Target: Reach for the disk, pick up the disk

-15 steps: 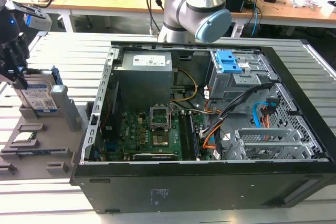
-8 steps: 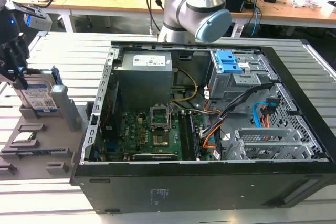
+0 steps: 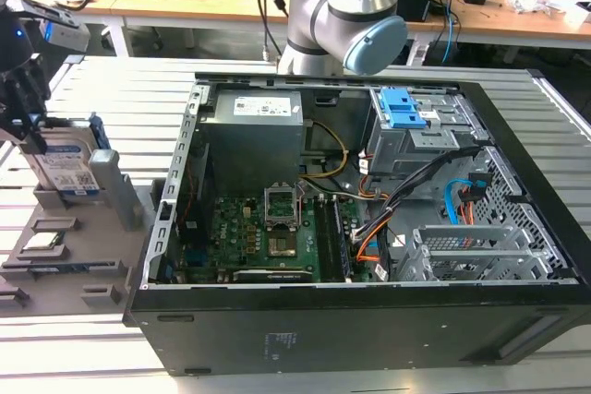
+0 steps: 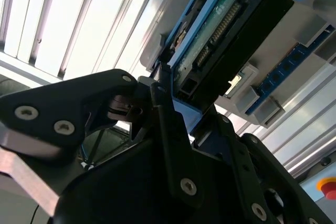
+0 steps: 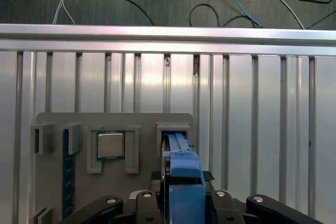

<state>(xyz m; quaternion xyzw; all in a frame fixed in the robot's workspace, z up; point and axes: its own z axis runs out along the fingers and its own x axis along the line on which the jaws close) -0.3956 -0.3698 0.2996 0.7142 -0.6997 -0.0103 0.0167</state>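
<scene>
The disk (image 3: 66, 168) stands on edge in a slot of the grey holder plate (image 3: 69, 269) at the exterior view's left, its white and blue label facing the camera. My gripper (image 3: 35, 136) comes down over its top edge. In the first wrist view the blue-framed edge of the disk (image 5: 184, 177) runs between the two black fingers of the gripper (image 5: 181, 203), which press on either side. In the second wrist view a fingertip (image 4: 160, 95) lies against the blue frame of the disk (image 4: 226, 30). The disk's foot looks level with its slot.
A square silver processor chip (image 3: 42, 242) (image 5: 110, 145) lies in the holder plate beside the disk's slot. A blue strip (image 5: 65, 171) stands in another slot. The open computer case (image 3: 369, 320) takes up the slatted table's middle and right, with a blue bracket (image 3: 399, 108) in its drive bay.
</scene>
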